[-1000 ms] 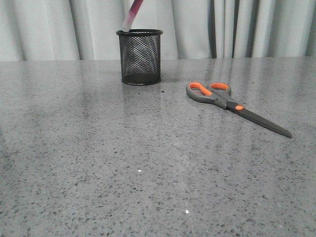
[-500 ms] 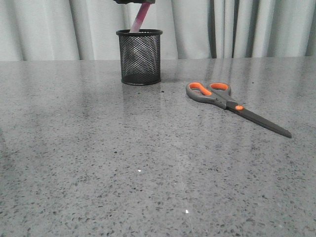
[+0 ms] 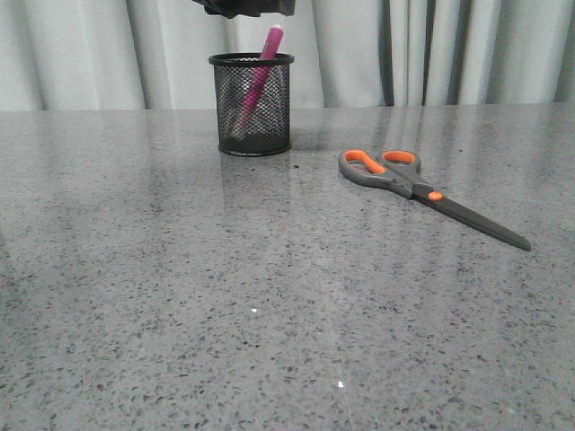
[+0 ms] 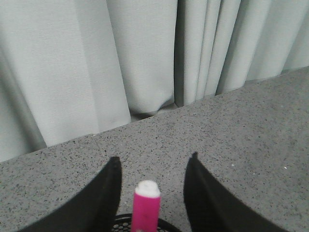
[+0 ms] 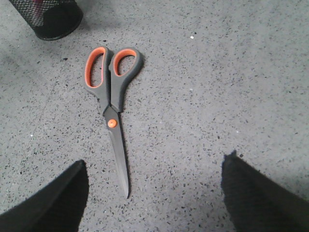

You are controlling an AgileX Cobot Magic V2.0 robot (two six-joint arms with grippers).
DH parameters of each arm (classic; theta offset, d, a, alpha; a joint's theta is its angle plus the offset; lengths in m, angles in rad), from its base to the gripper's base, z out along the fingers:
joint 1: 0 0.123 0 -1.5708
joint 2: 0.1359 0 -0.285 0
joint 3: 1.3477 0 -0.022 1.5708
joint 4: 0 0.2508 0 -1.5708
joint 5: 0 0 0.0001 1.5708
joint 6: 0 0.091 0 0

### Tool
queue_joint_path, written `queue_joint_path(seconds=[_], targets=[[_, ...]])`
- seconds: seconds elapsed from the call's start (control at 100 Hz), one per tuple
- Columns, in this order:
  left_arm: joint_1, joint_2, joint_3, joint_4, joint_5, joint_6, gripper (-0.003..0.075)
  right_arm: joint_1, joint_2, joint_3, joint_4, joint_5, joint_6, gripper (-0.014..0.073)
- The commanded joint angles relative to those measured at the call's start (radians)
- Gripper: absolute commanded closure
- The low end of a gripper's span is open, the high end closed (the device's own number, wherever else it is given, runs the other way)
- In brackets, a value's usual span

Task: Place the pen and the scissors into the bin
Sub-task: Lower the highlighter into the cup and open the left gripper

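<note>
The black mesh bin (image 3: 253,103) stands at the back of the table. The magenta pen (image 3: 262,72) stands inside it, leaning, with its top end poking above the rim. My left gripper (image 3: 244,7) hangs just above the bin. In the left wrist view it (image 4: 155,157) is open, with the pen (image 4: 146,208) free between the fingers and the bin rim (image 4: 169,224) below. The scissors (image 3: 413,184) lie flat to the right of the bin. My right gripper (image 5: 156,158) is open and empty above the blade end of the scissors (image 5: 111,96). It is out of the front view.
Grey speckled tabletop (image 3: 269,314) all around. Pale curtains (image 3: 449,45) hang close behind the table's back edge. The bin also shows in a corner of the right wrist view (image 5: 48,17), beyond the scissors' handles.
The pen has dropped from above the rim down into the bin. My left gripper has come down into the top of the front view. The bin has shifted slightly left. The scissors have not moved.
</note>
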Motion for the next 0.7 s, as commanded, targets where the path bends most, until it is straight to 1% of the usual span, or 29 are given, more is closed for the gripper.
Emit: queue_joint_path(seconds=[0.0, 0.14, 0.21, 0.28, 0.37, 0.4, 0.42, 0.43, 0.44, 0.47, 0.49, 0.52, 0.58, 0.69], targets=[[-0.005, -0.074, -0.035, -0.003, -0.05, -0.002, 0.0339, -0.008, -0.001, -0.034, 0.003, -0.051, -0.009, 0.0076], [-0.002, -0.136, -0.035, -0.003, -0.039, -0.002, 0.0348, -0.008, -0.001, -0.034, 0.003, -0.048, -0.009, 0.0076], [0.004, -0.183, -0.035, 0.001, 0.001, -0.002, 0.0367, -0.008, -0.001, -0.034, 0.003, -0.046, -0.009, 0.0076], [0.017, -0.234, -0.035, 0.018, 0.076, -0.002, 0.0407, -0.008, -0.001, -0.034, 0.003, -0.045, -0.009, 0.0076], [0.046, -0.298, -0.035, 0.064, 0.22, -0.002, 0.0511, -0.008, -0.001, -0.034, 0.003, -0.039, -0.009, 0.0076], [0.057, -0.325, -0.035, 0.085, 0.27, -0.002, 0.0569, -0.008, -0.001, -0.034, 0.003, -0.037, -0.009, 0.0076], [0.066, -0.342, -0.035, 0.104, 0.309, -0.002, 0.0594, -0.008, -0.001, -0.034, 0.003, -0.037, -0.009, 0.0076], [0.072, -0.352, -0.035, 0.116, 0.334, -0.002, 0.0637, -0.008, -0.001, -0.034, 0.003, -0.037, -0.009, 0.0076], [0.075, -0.352, -0.035, 0.122, 0.346, -0.002, 0.0637, -0.008, -0.001, -0.034, 0.003, -0.036, -0.009, 0.0076], [0.088, -0.378, -0.035, 0.145, 0.391, -0.002, 0.0714, -0.008, -0.001, -0.034, 0.003, -0.036, -0.009, 0.0076], [0.097, -0.394, -0.033, 0.162, 0.419, -0.002, 0.0744, -0.008, -0.001, -0.034, 0.003, -0.034, -0.009, 0.0076], [0.108, -0.415, -0.026, 0.187, 0.456, -0.002, 0.074, -0.008, -0.001, -0.034, 0.003, -0.034, -0.009, 0.0076], [0.135, -0.461, 0.003, 0.199, 0.481, -0.002, 0.074, -0.008, -0.001, -0.034, 0.003, -0.03, -0.009, 0.0076], [0.177, -0.575, 0.123, 0.195, 0.444, -0.002, 0.074, 0.013, 0.008, -0.038, 0.003, -0.029, -0.056, 0.0076]])
